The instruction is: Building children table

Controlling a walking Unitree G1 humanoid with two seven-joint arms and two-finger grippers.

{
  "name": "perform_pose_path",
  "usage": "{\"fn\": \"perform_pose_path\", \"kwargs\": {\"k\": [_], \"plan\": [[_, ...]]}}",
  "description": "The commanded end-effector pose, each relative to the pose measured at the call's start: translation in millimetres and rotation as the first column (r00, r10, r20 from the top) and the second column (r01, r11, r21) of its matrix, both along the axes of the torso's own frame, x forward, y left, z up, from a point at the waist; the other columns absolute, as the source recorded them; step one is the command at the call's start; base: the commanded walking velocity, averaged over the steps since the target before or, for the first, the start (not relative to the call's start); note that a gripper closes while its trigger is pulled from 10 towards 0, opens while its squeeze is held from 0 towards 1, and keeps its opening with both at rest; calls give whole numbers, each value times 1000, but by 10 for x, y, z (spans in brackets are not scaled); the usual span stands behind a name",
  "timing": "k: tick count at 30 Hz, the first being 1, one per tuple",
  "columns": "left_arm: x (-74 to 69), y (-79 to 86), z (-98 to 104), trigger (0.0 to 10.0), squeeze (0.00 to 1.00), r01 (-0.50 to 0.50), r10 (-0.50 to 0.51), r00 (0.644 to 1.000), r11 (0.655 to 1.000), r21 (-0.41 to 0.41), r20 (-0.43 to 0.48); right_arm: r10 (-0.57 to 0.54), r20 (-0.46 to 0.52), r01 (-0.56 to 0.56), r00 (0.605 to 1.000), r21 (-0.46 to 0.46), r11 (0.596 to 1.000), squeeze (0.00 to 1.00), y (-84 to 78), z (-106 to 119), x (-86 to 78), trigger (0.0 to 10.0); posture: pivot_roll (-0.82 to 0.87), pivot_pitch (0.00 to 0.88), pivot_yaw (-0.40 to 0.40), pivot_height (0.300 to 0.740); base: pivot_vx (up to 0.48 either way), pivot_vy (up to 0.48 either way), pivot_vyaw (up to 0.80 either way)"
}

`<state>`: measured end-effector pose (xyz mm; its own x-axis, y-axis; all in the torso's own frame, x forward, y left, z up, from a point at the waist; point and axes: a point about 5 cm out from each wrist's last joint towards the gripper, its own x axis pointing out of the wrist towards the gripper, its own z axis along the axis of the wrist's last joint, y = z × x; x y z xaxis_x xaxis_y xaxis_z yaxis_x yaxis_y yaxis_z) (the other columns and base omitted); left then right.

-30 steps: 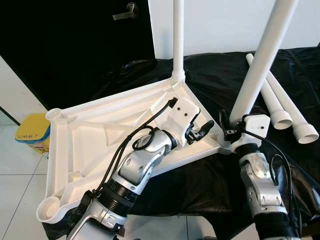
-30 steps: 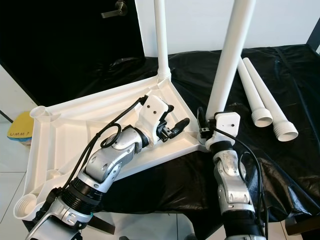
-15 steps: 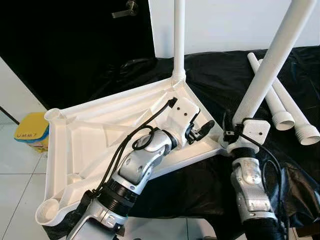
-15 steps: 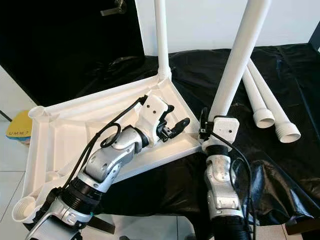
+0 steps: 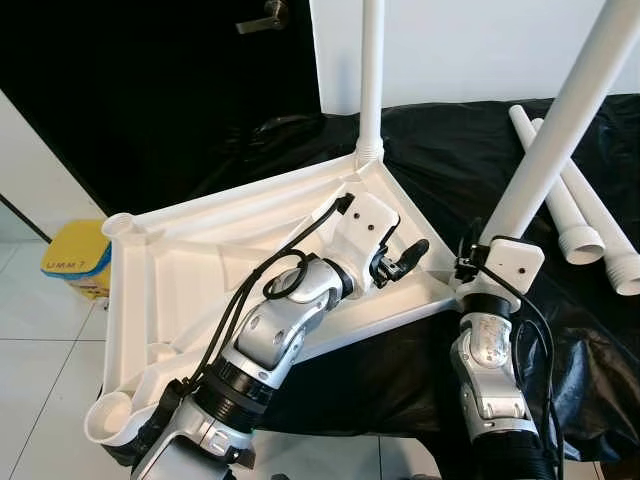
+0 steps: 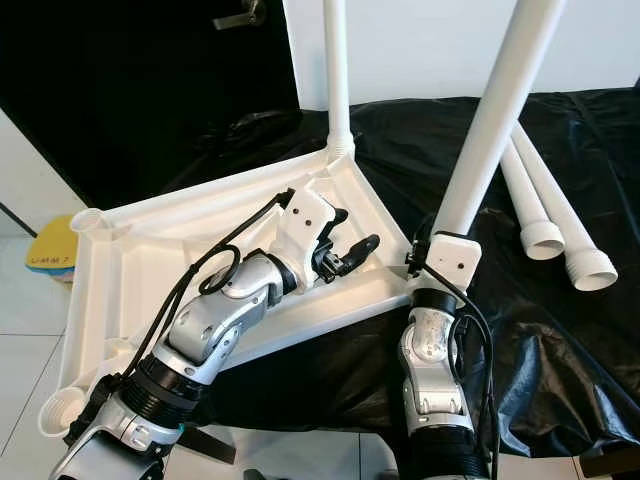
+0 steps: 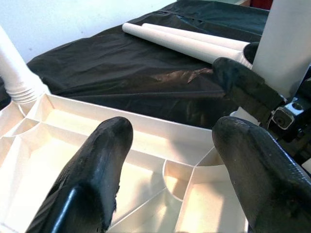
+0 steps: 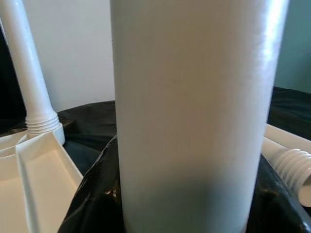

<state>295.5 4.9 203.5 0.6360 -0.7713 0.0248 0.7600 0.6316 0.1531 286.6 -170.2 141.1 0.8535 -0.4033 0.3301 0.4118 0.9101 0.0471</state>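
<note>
The white plastic table top [image 5: 200, 270] lies upside down across the centre and lower left of the head views, ribbed underside up, with round sockets at its corners; one white leg [image 5: 371, 75] stands upright in the far corner socket, upper centre; a second white leg [image 5: 560, 125] leans up and to the right from the near right corner; two more white legs [image 5: 590, 215] lie side by side at the right edge, ridged ends toward the camera.
</note>
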Motion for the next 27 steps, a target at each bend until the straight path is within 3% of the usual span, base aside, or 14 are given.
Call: {"fn": "perform_pose_path", "kwargs": {"k": [1,10,11,12,13,14,16,18,20,22,23,24,25,27], "plan": [[-44,-36,-5,10000,0,104,-104,995,994,34,-8,-150,-240,165,959,43,985,0,-236,-500,-135,10000,-145,90,148,740,0,0,0],[-43,-28,-6,10000,0,98,-98,995,995,31,-12,-224,-213,244,951,72,967,0,-254,-480,-141,10000,-149,96,140,740,0,0,0],[-46,-31,-8,10000,0,98,-98,995,995,29,-13,-196,-171,211,966,77,974,153,-227,-434,-134,10000,-153,96,133,740,0,0,0],[-46,-31,-8,10000,0,98,-98,995,995,29,-13,-196,-171,211,966,77,974,153,-227,-434,-134,10000,-153,96,133,740,0,0,0],[-47,-27,-11,10000,0,95,-95,995,995,26,-13,-151,-124,162,981,84,983,1000,-185,-373,-117,10000,-155,96,131,740,0,0,0],[-47,-27,-11,10000,0,95,-95,995,995,26,-13,-151,-124,162,981,84,983,1000,-185,-373,-117,10000,-155,96,131,740,0,0,0],[-42,-32,-19,10000,0,87,-87,996,996,17,-14,-32,-19,33,999,87,996,1000,-125,-220,-82,10000,-174,93,106,740,0,0,0],[-42,-32,-19,10000,0,87,-87,996,996,17,-14,-32,-19,33,999,87,996,1000,-125,-220,-82,10000,-174,93,106,740,0,0,0],[-31,-50,-19,10000,0,81,-81,997,997,7,-11,87,25,-88,996,66,994,1000,-107,-131,-47,10000,-185,89,81,740,0,0,0],[-28,-59,-17,10000,0,80,-80,997,997,5,-9,119,25,-120,993,57,991,1000,-112,-116,-36,10000,-185,89,81,740,0,0,0],[-23,-63,-14,10000,0,79,-79,997,997,1,-7,146,21,-147,989,46,988,851,-132,-107,-31,10000,-191,88,68,740,0,0,0],[-23,-63,-14,10000,0,79,-79,997,997,1,-7,146,21,-147,989,46,988,851,-132,-107,-31,10000,-191,88,68,740,0,0,0],[-18,-64,-13,10000,0,75,-75,997,997,-1,-5,180,12,-181,984,40,983,0,-156,-105,-29,10000,-195,88,59,740,0,0,0],[-12,-61,-14,10000,0,70,-70,998,998,-5,-4,238,2,-238,971,45,970,0,-171,-104,-27,10000,-201,86,52,740,0,0,0]]}}
